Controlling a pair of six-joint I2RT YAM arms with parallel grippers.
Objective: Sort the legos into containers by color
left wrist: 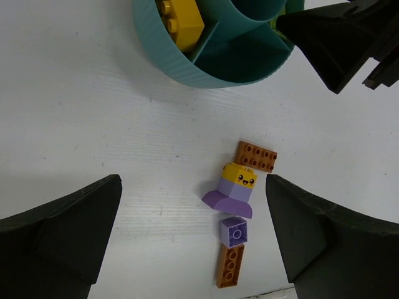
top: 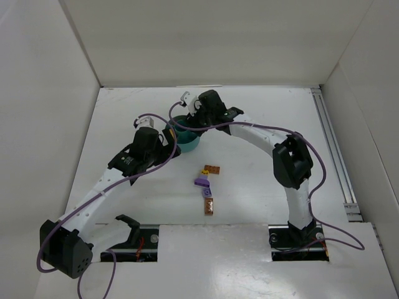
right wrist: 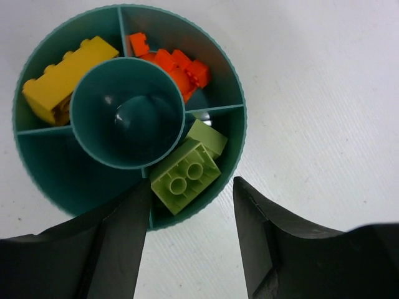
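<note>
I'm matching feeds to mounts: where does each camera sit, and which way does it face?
Top: above and behind the left arm and right arm, looking down at the table; both arms show.
Left wrist: faces down at loose bricks and the dish edge; left hand shows.
Right wrist: looks straight down into the dish; right hand shows.
Shared: dish in all three; loose bricks in top and left wrist.

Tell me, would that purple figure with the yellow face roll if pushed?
Probably slides, not rolls: the purple figure lies flat, face up. Its flared skirt might make it swivel. It looks like hard plastic, likely stiff and light.
</note>
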